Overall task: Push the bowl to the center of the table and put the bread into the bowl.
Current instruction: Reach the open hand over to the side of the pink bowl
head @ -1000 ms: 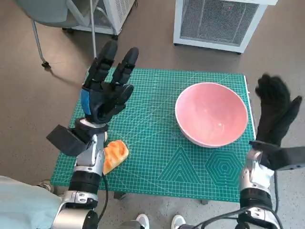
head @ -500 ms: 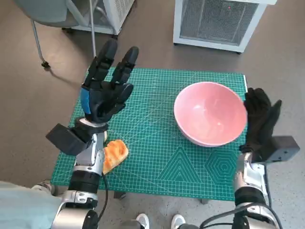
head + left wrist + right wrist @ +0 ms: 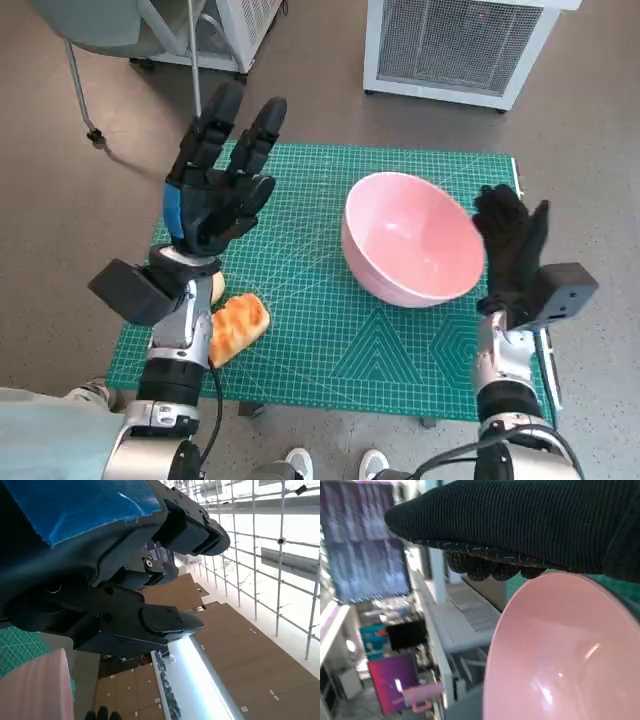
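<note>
The pink bowl [image 3: 410, 240] sits on the green mat [image 3: 310, 330], right of the middle, tipped a little toward the right. My right hand [image 3: 508, 245], in its black glove, presses flat against the bowl's right rim, holding nothing. The right wrist view shows the bowl [image 3: 560, 655] right under the glove [image 3: 520, 525]. The orange bread [image 3: 235, 325] lies near the mat's front left corner, beside my left forearm. My left hand [image 3: 218, 185] is raised above the mat's left side, fingers spread, empty. In the left wrist view its black fingers [image 3: 150, 625] hold nothing; a pink edge of the bowl [image 3: 35, 690] shows.
A white grilled unit [image 3: 455, 45] stands on the floor behind the table. A grey chair [image 3: 110, 30] is at the back left. The mat's right edge [image 3: 520, 190] lies just beyond my right hand.
My right hand has swung in from beyond the table's right edge against the bowl's rim. The bowl has slid left toward the middle and tipped. My left hand has barely moved.
</note>
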`<state>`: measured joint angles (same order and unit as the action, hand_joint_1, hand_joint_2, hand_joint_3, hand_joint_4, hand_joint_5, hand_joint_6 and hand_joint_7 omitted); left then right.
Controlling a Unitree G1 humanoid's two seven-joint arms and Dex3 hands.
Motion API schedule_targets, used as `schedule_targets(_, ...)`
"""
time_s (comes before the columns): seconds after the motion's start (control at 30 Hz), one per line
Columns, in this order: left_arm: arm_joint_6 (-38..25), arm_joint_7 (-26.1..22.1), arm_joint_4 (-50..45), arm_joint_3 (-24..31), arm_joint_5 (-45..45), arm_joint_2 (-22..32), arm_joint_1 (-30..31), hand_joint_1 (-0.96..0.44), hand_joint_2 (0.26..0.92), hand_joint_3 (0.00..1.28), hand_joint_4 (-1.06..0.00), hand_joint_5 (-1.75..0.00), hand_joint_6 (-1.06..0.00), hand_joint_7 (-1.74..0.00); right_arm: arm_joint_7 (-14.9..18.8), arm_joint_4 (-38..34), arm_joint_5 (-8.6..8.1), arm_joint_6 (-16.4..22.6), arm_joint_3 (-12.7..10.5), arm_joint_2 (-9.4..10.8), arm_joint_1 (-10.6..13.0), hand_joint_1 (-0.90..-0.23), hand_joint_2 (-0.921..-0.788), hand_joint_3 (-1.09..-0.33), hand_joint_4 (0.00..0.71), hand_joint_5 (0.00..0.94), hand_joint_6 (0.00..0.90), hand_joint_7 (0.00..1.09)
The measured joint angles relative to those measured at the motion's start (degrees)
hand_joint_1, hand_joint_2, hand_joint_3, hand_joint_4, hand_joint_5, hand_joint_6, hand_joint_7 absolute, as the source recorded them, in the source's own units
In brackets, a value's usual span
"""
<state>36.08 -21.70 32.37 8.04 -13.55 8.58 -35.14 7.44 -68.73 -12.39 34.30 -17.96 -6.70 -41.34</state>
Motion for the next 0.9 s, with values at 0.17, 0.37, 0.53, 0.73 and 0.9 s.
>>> schedule_targets(0.17,-0.11,-0.01,-0.22,0.11,0.0,0.03,0.47,-0.12,0.921,0.2,-0.5,0.0,-0.55,-0.01,1.0,-0.5,0.47,-0.99,0.46,0.76,-1.02,-0.458,-0.921,-0.799,0.294,0.012,0.085,0.46)
schedule_targets(0.37,-0.14,0.1,-0.47,0.37,0.01,0.11,0.76,-0.11,0.921,0.2,-0.5,0.0,-0.56,-0.01,2.36,-0.93,0.46,-2.12,0.46,1.41,-2.53,-0.474,-0.921,-0.791,0.301,0.013,0.101,0.45)
schedule_targets(0.53,-0.15,0.21,-0.73,0.65,0.0,0.21,0.9,-0.11,0.921,0.2,-0.5,0.0,-0.56,-0.01,2.77,-1.27,0.47,-2.71,0.46,2.15,-3.76,-0.479,-0.921,-0.79,0.304,0.012,0.11,0.45)
schedule_targets(0.73,-0.46,0.4,-1.27,0.84,0.0,0.22,1.29,-0.1,0.921,0.2,-0.5,0.0,-0.56,-0.01,2.79,-1.84,0.88,-3.17,0.64,3.34,-4.71,-0.481,-0.921,-0.794,0.317,0.016,0.118,0.44)
schedule_targets(0.9,-0.87,0.66,-1.58,1.02,0.01,0.22,1.54,-0.1,0.921,0.2,-0.49,0.0,-0.57,-0.01,2.78,-2.47,1.28,-3.81,0.84,4.41,-5.25,-0.485,-0.921,-0.794,0.324,0.018,0.125,0.43)
